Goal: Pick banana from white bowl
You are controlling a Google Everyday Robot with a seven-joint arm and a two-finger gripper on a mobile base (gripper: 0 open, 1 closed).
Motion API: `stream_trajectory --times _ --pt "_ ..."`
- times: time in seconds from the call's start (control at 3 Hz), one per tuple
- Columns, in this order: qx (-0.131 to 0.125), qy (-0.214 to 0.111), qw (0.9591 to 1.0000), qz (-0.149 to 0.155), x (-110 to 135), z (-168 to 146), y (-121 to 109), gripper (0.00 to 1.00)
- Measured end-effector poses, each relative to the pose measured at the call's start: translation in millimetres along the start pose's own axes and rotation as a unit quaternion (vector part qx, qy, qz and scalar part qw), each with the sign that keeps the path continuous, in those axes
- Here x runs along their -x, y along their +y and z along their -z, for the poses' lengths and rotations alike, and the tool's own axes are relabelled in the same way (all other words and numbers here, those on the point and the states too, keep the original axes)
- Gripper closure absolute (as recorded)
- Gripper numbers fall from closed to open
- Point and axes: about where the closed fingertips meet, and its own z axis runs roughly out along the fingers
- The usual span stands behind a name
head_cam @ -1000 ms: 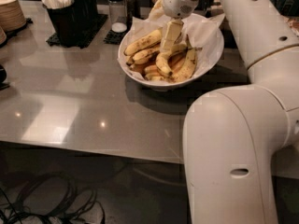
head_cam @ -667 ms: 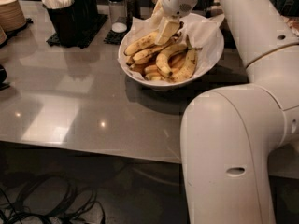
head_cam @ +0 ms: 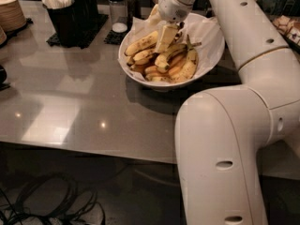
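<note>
The white bowl, lined with white paper, stands at the back of the grey table and holds several bananas in a heap. A long, thick yellow banana with brown freckles lies along the upper left of the heap. My gripper reaches down from the arm above into the middle of the bowl. Its pale tip is among the bananas, just right of the freckled one. The bananas under the gripper are partly hidden by it.
A black caddy with white utensils stands at the back left, with shakers beside it. A stack of brown plates is at the far left. My arm's large white body covers the right foreground. Cables lie on the floor.
My gripper has shifted slightly left over the bowl and stays low among the bananas. The bowl has not moved.
</note>
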Motion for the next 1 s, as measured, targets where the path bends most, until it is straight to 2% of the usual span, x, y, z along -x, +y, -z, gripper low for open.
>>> stream_trajectory --times 0.33,1.0 --pt "0.002 -0.001 1.0 -0.001 -0.4 -1.3 -0.2 0.5" --pt "-0.001 -0.003 1.0 -0.003 -5.4 -1.9 -0.3 0.94"
